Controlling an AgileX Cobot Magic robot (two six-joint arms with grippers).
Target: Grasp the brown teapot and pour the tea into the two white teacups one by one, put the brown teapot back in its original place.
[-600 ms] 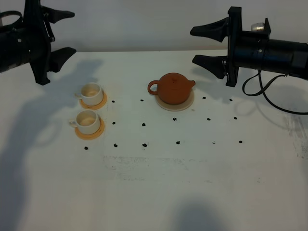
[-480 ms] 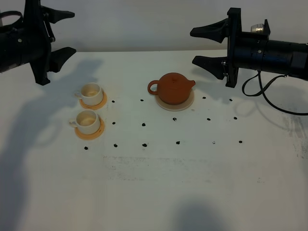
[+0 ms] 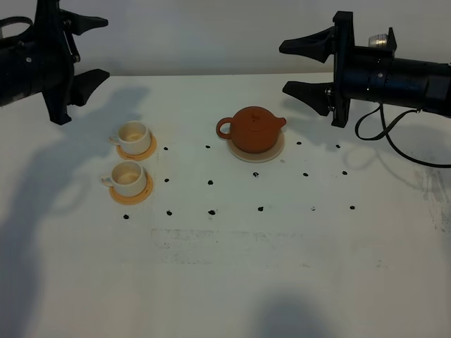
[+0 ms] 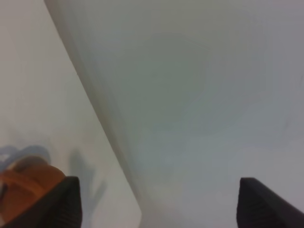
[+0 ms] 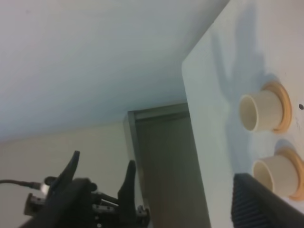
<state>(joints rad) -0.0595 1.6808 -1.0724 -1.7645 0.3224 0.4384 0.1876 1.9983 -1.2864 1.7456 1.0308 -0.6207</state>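
Observation:
The brown teapot [image 3: 254, 129] stands upright on its pale beige coaster [image 3: 256, 152] at the table's middle back, handle to the left, lid on. Part of it shows in the left wrist view [image 4: 26, 190]. The two white teacups [image 3: 132, 135] [image 3: 127, 177] sit on orange-tan coasters at the left; they also show in the right wrist view [image 5: 259, 111] [image 5: 273, 176]. No tea is visible. My left gripper [image 3: 91, 49] hovers open and empty above the far left. My right gripper [image 3: 299, 67] hovers open and empty, to the right of the teapot and above it.
Small black dots [image 3: 211, 182] mark a grid on the white table [image 3: 246, 260]. A black cable [image 3: 394, 151] hangs from the right arm over the table's right side. The wall lies just behind the table's back edge.

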